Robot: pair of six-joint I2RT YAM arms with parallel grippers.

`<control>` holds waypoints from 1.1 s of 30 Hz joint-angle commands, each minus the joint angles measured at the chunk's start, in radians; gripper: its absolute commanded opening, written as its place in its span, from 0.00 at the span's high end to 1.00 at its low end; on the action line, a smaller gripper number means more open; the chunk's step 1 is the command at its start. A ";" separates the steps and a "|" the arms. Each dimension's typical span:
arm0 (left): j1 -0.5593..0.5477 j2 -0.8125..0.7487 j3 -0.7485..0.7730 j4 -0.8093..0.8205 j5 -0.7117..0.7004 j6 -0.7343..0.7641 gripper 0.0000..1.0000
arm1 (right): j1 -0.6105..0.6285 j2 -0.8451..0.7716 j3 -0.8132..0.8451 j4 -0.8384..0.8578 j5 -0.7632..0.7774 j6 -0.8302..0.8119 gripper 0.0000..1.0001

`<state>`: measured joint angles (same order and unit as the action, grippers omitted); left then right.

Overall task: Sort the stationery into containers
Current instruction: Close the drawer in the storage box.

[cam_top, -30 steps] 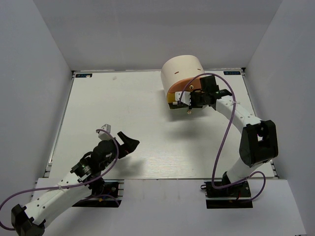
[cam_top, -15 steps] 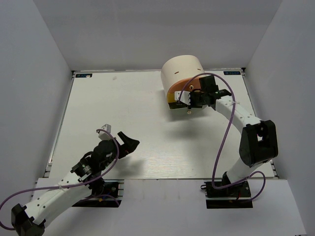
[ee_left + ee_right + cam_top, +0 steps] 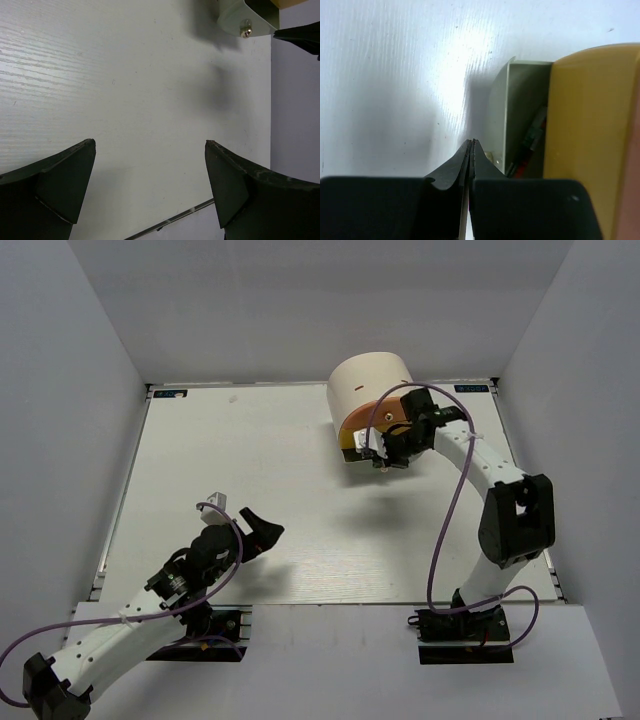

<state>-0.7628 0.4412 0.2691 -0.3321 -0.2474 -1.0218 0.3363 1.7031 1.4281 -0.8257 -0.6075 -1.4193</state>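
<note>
The cream half-cylinder unit [image 3: 370,380] stands at the back right of the table, its containers pulled partly out at the front. In the right wrist view the pale green drawer front [image 3: 498,112] stands ajar beside the yellow drawer front [image 3: 585,125]. Thin pens [image 3: 532,140], one red, lie in the gap behind the green front. My right gripper [image 3: 472,142] is shut with nothing between its tips, just left of the green drawer's small knob [image 3: 492,158]. My left gripper [image 3: 150,145] hangs open over bare table, far from the unit [image 3: 262,530].
The white table [image 3: 250,460] is walled by grey panels on three sides. In the left wrist view the green drawer's corner and knob [image 3: 245,31] show at the top right, with the table's edge rail low in the frame.
My right gripper closed fully, and shifted a little toward the front of the table. The left arm has not moved.
</note>
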 commanded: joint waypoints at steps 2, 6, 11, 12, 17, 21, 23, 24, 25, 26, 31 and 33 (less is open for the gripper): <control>0.002 -0.007 -0.004 0.011 -0.007 0.005 0.00 | 0.004 0.030 -0.040 0.076 0.015 0.035 1.00; 0.002 -0.007 -0.004 0.011 -0.007 0.005 0.00 | 0.009 0.027 -0.103 0.175 0.067 0.072 1.00; 0.002 -0.007 -0.004 0.002 -0.007 0.005 0.00 | 0.020 0.052 -0.134 0.357 0.144 0.222 1.00; 0.002 -0.016 -0.004 -0.007 -0.007 0.005 0.00 | 0.018 0.043 -0.153 0.387 0.175 0.235 1.00; 0.002 -0.016 -0.004 -0.007 -0.016 0.005 0.00 | 0.030 0.000 -0.273 0.637 0.274 0.306 1.00; 0.002 -0.007 -0.004 0.002 -0.016 0.005 0.00 | 0.033 0.004 -0.285 0.701 0.354 0.332 1.00; 0.002 -0.007 -0.004 0.002 -0.016 0.005 0.00 | 0.035 0.001 -0.296 0.749 0.380 0.335 1.00; 0.002 -0.007 -0.004 0.002 -0.016 0.005 0.00 | 0.035 0.000 -0.310 0.763 0.385 0.336 1.00; 0.002 -0.007 -0.004 0.002 -0.016 0.005 0.00 | 0.038 0.000 -0.311 0.790 0.396 0.339 1.00; 0.002 -0.007 -0.004 0.002 -0.016 0.005 0.00 | 0.038 -0.002 -0.311 0.793 0.397 0.341 1.00; 0.002 -0.007 -0.004 0.002 -0.016 0.005 0.00 | 0.043 -0.002 -0.319 0.872 0.407 0.350 1.00; 0.002 -0.007 -0.004 0.002 -0.016 0.005 0.00 | 0.047 -0.003 -0.321 0.882 0.413 0.352 1.00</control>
<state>-0.7631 0.4351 0.2691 -0.3359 -0.2512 -1.0218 0.3756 1.7416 1.1095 -0.0559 -0.2218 -1.0801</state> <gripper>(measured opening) 0.996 0.008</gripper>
